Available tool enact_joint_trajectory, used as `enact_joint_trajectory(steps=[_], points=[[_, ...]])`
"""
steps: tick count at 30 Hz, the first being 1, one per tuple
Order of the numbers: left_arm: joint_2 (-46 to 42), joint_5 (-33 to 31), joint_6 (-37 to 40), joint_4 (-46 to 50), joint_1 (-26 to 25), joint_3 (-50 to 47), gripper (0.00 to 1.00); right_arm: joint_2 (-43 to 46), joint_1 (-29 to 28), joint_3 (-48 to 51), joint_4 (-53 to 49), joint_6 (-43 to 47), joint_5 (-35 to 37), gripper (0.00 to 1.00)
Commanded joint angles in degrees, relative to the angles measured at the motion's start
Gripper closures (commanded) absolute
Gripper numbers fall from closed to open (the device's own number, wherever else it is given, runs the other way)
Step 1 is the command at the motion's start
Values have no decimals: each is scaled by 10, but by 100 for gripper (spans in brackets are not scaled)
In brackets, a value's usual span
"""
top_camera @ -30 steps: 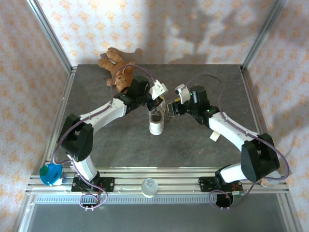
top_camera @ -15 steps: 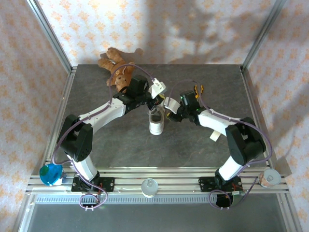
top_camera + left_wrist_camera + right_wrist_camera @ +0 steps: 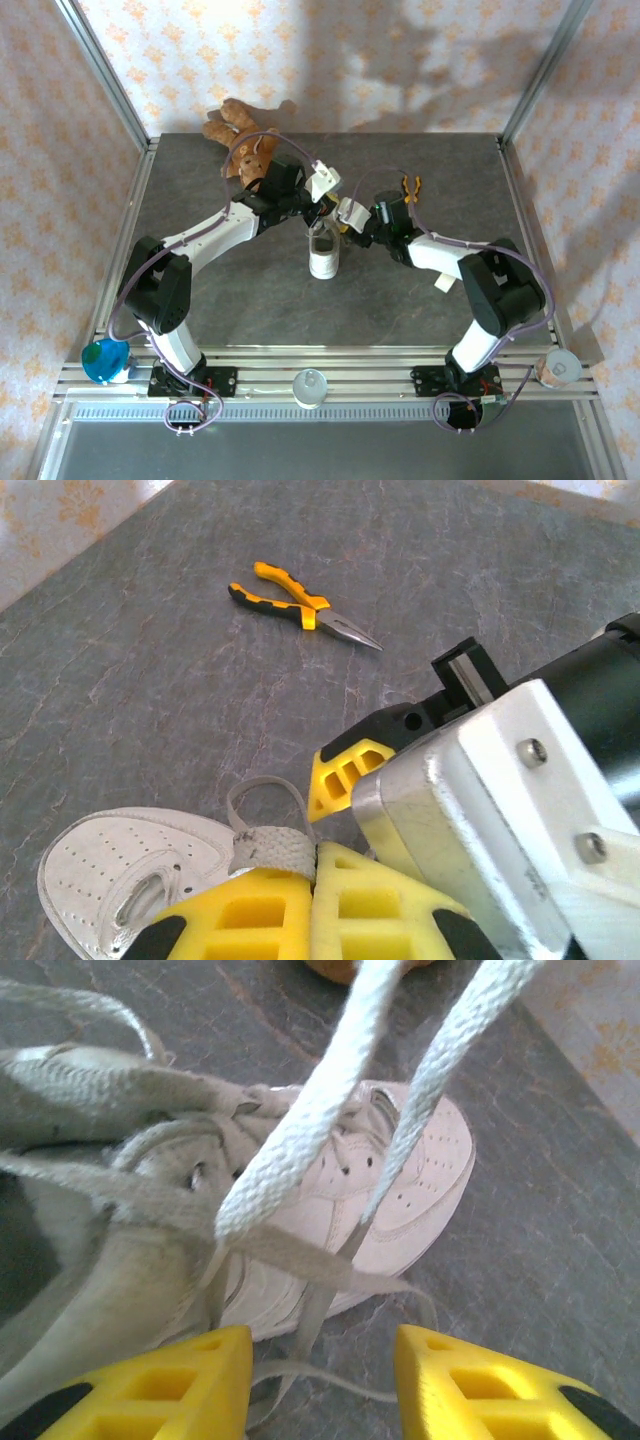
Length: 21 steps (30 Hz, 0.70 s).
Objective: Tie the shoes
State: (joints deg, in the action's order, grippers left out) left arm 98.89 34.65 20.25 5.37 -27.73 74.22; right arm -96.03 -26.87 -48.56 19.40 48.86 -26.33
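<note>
The white sneaker stands mid-table, its toe toward the back. Both grippers meet just above its far end. In the left wrist view my left gripper is shut on a flat white lace, which loops out above its fingers. The perforated toe lies to the left below. My right gripper is open, and thin lace ends lie on the table between its fingers. Two taut lace strands rise in front of it over the sneaker's toe. From above, the left gripper and right gripper nearly touch.
A brown teddy bear lies at the table's back left. Yellow-handled pliers lie behind the right arm, and the same pliers show on the grey tabletop. A blue object and a clear dome sit on the front rail.
The right arm has swung its forearm down and moved its gripper left toward the shoe, with its jaws narrowing. The left gripper holds its place and its grip on the lace.
</note>
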Motion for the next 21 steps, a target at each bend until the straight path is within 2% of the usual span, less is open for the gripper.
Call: enact_joint_trajectory(steps=[1, 16, 18, 21], points=[[-14, 17, -18, -8, 7, 1, 100, -18, -5, -8, 53, -8, 4, 59], [-12, 16, -14, 7, 9, 9, 100, -77, -5, -69, 40, 38, -4, 68], [-14, 16, -14, 7, 8, 8, 100, -79, -5, -80, 27, 45, -12, 75], [-17, 14, -15, 7, 9, 7, 100, -73, -5, -86, 15, 50, -16, 94]])
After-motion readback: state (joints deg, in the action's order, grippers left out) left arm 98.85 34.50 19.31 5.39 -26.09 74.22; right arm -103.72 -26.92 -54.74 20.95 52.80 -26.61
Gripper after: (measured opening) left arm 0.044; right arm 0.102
